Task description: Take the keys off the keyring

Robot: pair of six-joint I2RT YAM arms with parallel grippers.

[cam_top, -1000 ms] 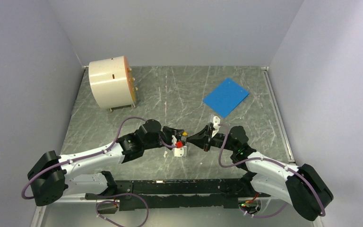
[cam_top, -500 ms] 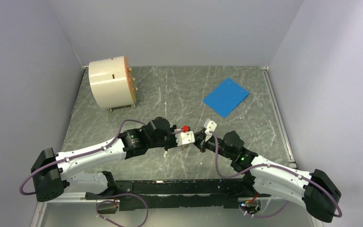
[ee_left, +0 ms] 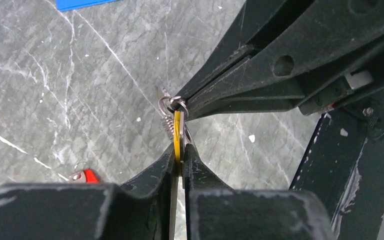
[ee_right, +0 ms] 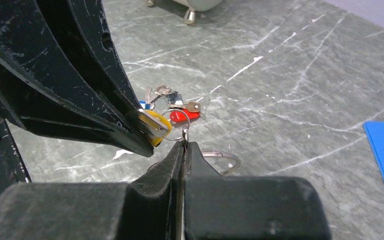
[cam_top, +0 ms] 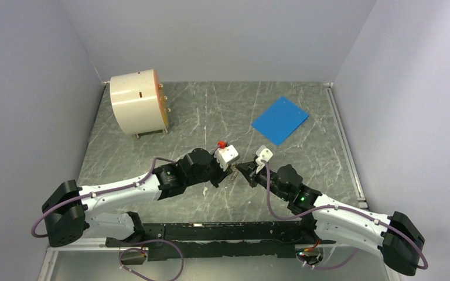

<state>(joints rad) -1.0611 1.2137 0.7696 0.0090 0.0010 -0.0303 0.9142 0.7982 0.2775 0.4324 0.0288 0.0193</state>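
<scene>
My left gripper (ee_left: 178, 150) is shut on the orange-yellow key tag (ee_left: 177, 131), held edge-on above the table. My right gripper (ee_right: 184, 145) is shut on a small wire loop (ee_right: 175, 125) of the keyring that links to that yellow tag (ee_right: 153, 128). The two grippers meet tip to tip at the table's middle (cam_top: 238, 168). The large silvery ring (ee_right: 226, 157) shows just behind my right fingers; I cannot tell whether it hangs or lies. The red-tagged key (ee_right: 187, 115) lies on the table with other small keys (ee_right: 172, 97); it also shows in the left wrist view (ee_left: 89, 175).
A cream drum (cam_top: 137, 102) stands at the back left. A blue sheet (cam_top: 279, 120) lies at the back right. A white scrap (cam_top: 204, 190) lies by the left arm. Grey walls close in both sides and the back.
Both grippers have shifted slightly and stayed tip to tip. The left gripper has turned a good way; the right gripper has turned less.
</scene>
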